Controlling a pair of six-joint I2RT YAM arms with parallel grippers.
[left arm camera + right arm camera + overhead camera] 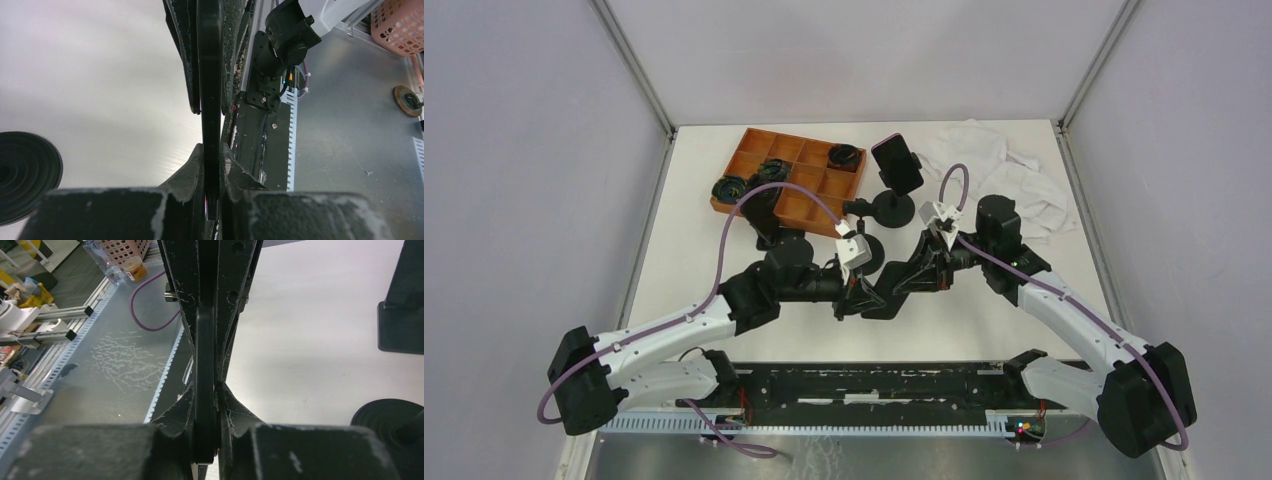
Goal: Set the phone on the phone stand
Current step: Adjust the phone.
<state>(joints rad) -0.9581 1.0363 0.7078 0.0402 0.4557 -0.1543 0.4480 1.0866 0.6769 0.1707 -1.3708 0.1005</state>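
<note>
The phone (210, 75) is held off the table (724, 160) near its middle, pinched from opposite ends. The left gripper (210, 160) is closed on one end and the right gripper (205, 395) on the other. Edge-on in both wrist views, it reads as a thin, glossy black slab with rounded edges. What is probably the phone stand (387, 422) stands on a round black base nearby, its cradle in view from above. The risk lies in the shared grip. If either arm twists while both clamp, the smooth slab could slide through the pads. If one lets go while the other holds only a narrow end, it could tip and fall.
</note>
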